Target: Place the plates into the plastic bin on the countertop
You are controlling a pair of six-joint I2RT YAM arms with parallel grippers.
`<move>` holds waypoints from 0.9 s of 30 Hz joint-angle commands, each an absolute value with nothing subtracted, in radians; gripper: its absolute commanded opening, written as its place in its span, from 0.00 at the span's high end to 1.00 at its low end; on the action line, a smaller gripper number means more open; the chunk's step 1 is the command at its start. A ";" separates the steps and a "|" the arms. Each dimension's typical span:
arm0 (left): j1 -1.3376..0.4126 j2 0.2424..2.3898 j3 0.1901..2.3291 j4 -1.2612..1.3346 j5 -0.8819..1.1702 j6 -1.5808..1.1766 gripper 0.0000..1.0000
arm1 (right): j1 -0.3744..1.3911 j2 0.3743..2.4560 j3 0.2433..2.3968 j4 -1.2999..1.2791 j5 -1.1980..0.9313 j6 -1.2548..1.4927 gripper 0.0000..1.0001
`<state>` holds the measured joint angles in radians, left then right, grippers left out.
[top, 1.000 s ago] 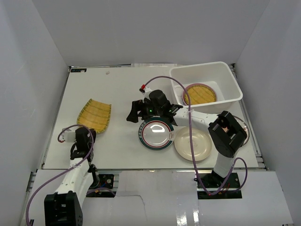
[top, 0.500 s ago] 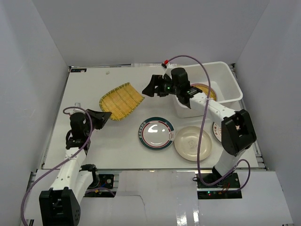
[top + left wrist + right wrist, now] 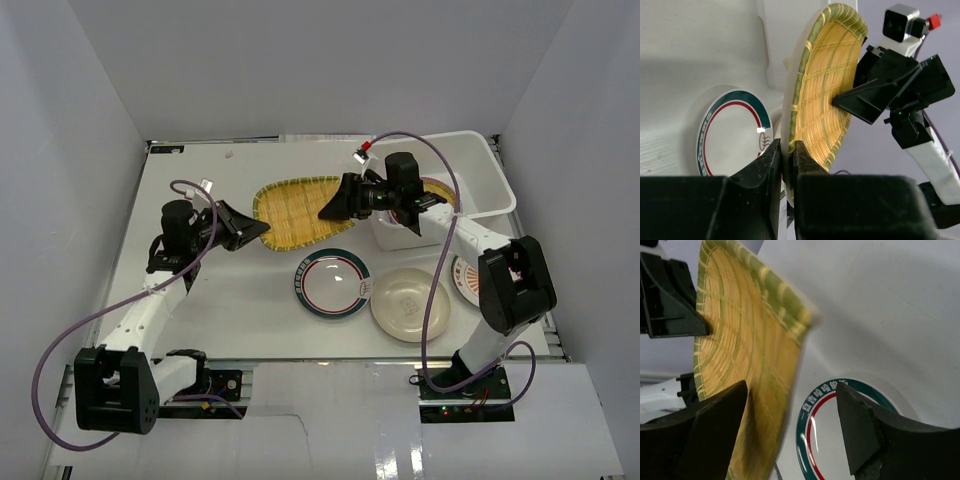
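Rim of the yellow ribbed plate (image 3: 300,205) is pinched by the left gripper (image 3: 255,232), whose fingers (image 3: 760,175) are closed narrowly on the plate's left edge. The plate is held off the countertop (image 3: 200,300), roughly mid-table and just left of the plastic bin (image 3: 480,160), which stands at the far right corner.

The left arm (image 3: 150,300) is raised from its base at the near left, then bent so that the wrist is pointed right, toward the other arm. The right arm (image 3: 470,240) is carried up from the near right and folded left across the front of the bin, its wrist aimed at the plate's right edge.

The right gripper (image 3: 330,208) is spread wide; in its own wrist view the plate's rim is seen ahead of the parted fingers (image 3: 715,435), blurred, and nothing is clamped. Whether a fingertip is touching the rim cannot be told.

Below the held plate, a green-rimmed plate (image 3: 333,283) and a cream plate (image 3: 408,303) are laid flat on the countertop, side by side.
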<state>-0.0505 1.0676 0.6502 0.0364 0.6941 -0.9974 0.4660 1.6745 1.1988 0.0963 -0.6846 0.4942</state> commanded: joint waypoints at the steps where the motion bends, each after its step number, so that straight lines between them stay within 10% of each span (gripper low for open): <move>1: -0.109 1.098 0.735 0.077 0.750 -0.934 1.00 | 0.468 1.632 1.175 0.207 -0.773 0.554 0.28; 4: -0.156 1.141 0.784 0.043 0.746 -0.904 0.98 | 0.466 1.605 1.170 0.209 -0.720 0.557 0.75; 6: -0.160 1.150 0.798 0.038 0.752 -0.900 0.70 | 0.460 1.573 1.167 0.209 -0.687 0.566 0.92; 12: -0.164 1.121 0.812 -0.060 0.704 -0.779 0.23 | 0.344 1.467 1.173 0.209 -0.592 0.584 0.92; 27: -0.323 1.258 0.638 -0.130 0.519 -0.696 0.15 | -0.187 1.494 1.084 0.112 -0.578 0.586 0.91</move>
